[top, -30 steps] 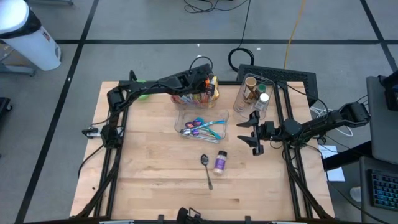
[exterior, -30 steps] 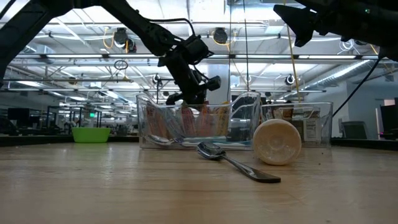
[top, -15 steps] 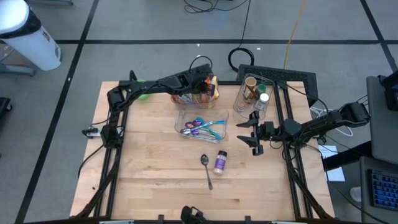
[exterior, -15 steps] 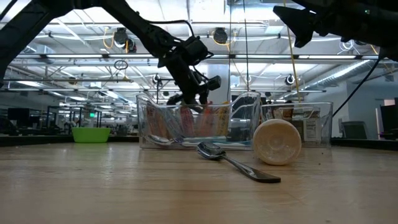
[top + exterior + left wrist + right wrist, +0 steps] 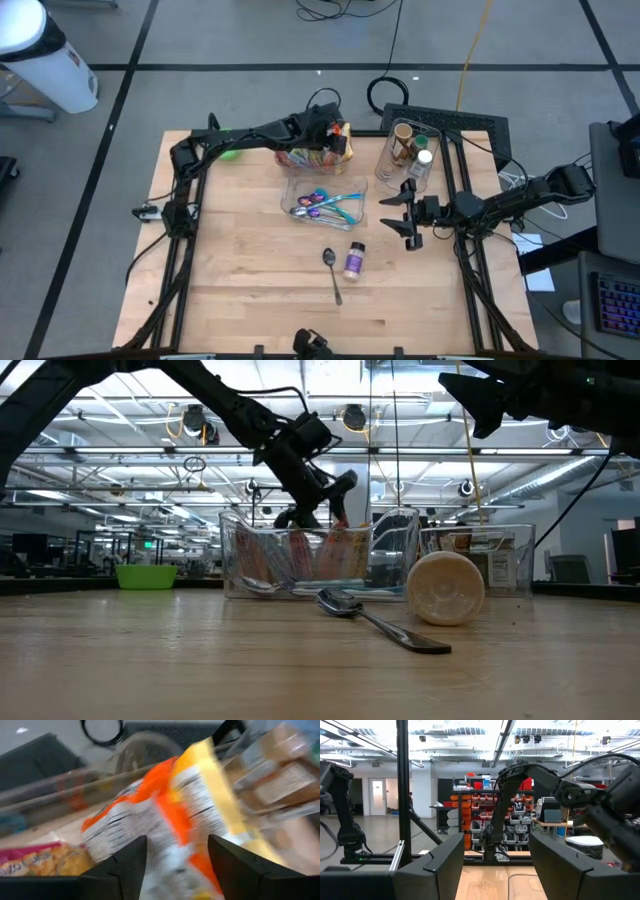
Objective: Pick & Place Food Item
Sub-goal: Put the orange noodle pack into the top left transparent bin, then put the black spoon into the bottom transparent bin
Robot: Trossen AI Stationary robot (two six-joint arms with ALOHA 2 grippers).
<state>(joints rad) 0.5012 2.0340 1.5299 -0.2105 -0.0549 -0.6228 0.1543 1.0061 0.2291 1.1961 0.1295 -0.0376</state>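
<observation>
A green bowl (image 5: 231, 153) sits at the table's far left edge. The left gripper (image 5: 335, 133) is positioned over the clear snack bin (image 5: 292, 163) at the far middle of the table; its fingers (image 5: 122, 865) stand apart, with an orange-and-yellow snack packet (image 5: 175, 815) directly ahead of them, not clamped. Pink packets (image 5: 45, 861) lie beside it in the bin. A clear tray (image 5: 325, 210) of coloured utensils sits just nearer. A metal spoon (image 5: 333, 272) and a small bottle (image 5: 354, 261) lie on the bare wood. A jar container (image 5: 408, 150) stands further right. The right gripper (image 5: 410, 213) hovers at the right edge, fingers apart, empty.
</observation>
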